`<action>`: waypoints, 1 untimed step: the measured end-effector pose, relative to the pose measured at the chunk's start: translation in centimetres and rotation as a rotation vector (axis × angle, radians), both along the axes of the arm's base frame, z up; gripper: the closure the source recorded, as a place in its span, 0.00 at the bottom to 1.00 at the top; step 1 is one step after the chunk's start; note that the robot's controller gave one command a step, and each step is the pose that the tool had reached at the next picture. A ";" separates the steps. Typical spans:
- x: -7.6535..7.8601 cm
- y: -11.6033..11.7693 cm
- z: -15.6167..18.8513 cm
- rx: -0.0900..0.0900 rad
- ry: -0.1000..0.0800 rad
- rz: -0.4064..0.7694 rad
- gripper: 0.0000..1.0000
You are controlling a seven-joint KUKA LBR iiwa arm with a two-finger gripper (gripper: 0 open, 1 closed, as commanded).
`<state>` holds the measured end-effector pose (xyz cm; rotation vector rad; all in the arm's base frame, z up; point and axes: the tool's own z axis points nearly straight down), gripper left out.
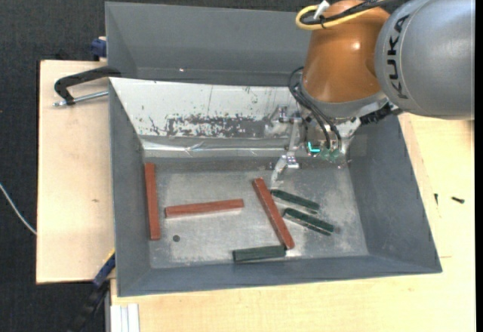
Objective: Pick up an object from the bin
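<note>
Camera view had the claw point(308, 157) poised just beyond the upper end of the slanted red stick point(272, 213); spread or pressed together, we couldn't tell. Two dark green sticks point(296, 200) lay beside that stick. Approach stage, we judged: next, lower squarely across one stick.

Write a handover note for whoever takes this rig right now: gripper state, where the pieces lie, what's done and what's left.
Gripper: just right of the bin's centre, by the back wall. Open or shut cannot be told; nothing seen held.
Nearest: diagonal red-brown stick, its far end just in front of the gripper, and upper dark green stick beside it.
Others: lower dark green stick, front dark green stick, flat red-brown stick mid-floor, left red-brown stick along the left wall.
Done: nothing picked yet.
Left: grasp one stick and lift it out.
</note>
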<state>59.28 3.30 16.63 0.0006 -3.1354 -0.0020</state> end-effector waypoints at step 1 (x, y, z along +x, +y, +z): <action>0.2 0.0 0.5 0.000 -0.008 0.000 0.00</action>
